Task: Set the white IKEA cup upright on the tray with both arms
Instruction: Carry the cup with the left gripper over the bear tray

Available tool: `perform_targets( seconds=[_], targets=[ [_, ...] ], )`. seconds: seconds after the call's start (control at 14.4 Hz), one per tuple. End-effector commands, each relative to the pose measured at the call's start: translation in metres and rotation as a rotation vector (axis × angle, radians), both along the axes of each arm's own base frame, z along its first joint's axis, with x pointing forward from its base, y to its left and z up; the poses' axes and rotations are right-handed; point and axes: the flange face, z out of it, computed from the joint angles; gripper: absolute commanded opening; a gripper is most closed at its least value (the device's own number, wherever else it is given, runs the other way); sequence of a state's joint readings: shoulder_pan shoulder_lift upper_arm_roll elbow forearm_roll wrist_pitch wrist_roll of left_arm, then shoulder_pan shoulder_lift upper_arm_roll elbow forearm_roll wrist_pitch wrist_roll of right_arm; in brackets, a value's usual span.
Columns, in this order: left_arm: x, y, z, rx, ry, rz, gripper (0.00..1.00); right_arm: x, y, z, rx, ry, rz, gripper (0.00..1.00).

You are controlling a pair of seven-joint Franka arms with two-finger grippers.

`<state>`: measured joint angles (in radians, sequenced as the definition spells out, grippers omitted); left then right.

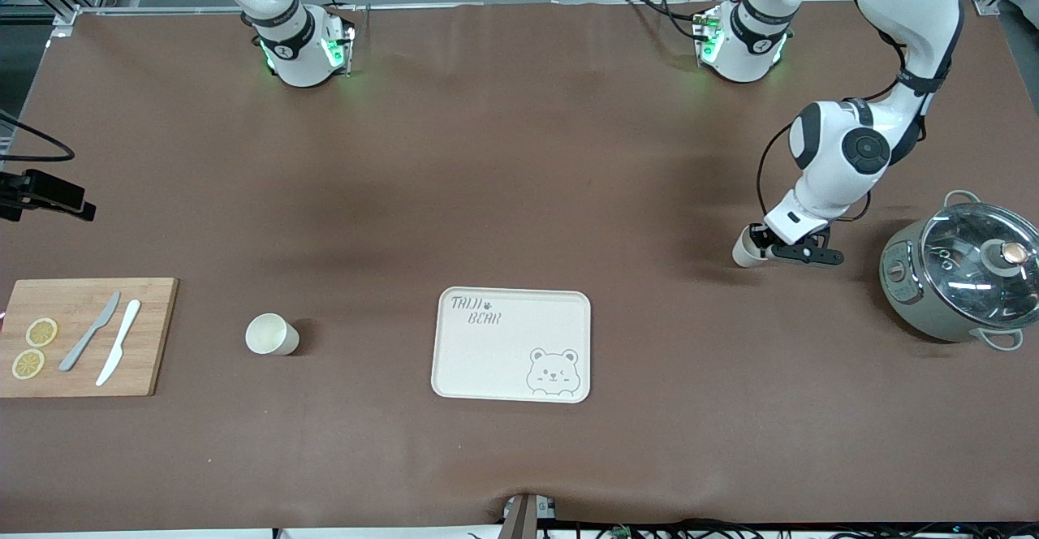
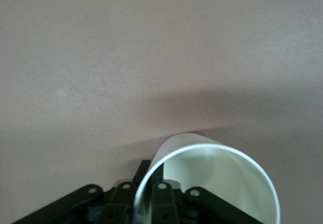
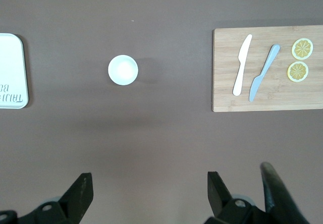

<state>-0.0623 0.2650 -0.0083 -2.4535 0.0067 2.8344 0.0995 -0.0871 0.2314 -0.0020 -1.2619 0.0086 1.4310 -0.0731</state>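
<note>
A white cup stands upright on the brown table, toward the left arm's end and beside the pot. My left gripper is shut on the wall of this cup at its rim, one finger inside and one outside; the gripper is low at the table. A second white cup stands upright between the cutting board and the cream bear tray. My right gripper hangs open high over the table, looking down on that upright cup and the tray's edge.
A grey pot with a glass lid stands at the left arm's end. A wooden cutting board at the right arm's end carries two knives and two lemon slices. A black device juts in over the table edge there.
</note>
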Motion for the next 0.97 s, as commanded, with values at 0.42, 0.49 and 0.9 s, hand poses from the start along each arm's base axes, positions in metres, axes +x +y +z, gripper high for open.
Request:
perform_targets(
  seconds=[0.42, 0.49, 0.9],
  targets=[
    [0.03, -0.015, 0.037, -0.017, -0.033, 0.04, 0.0, -0.005, -0.001, 0.004, 0.014, 0.002, -0.005, 1.0],
    [0.043, -0.029, 0.051, -0.022, 0.001, 0.049, 0.0, -0.004, -0.001, 0.002, 0.014, 0.004, -0.003, 1.0],
    [0.099, -0.148, 0.124, -0.102, 0.069, 0.239, 0.0, -0.001, -0.006, 0.004, 0.01, -0.025, -0.008, 1.0]
  ],
)
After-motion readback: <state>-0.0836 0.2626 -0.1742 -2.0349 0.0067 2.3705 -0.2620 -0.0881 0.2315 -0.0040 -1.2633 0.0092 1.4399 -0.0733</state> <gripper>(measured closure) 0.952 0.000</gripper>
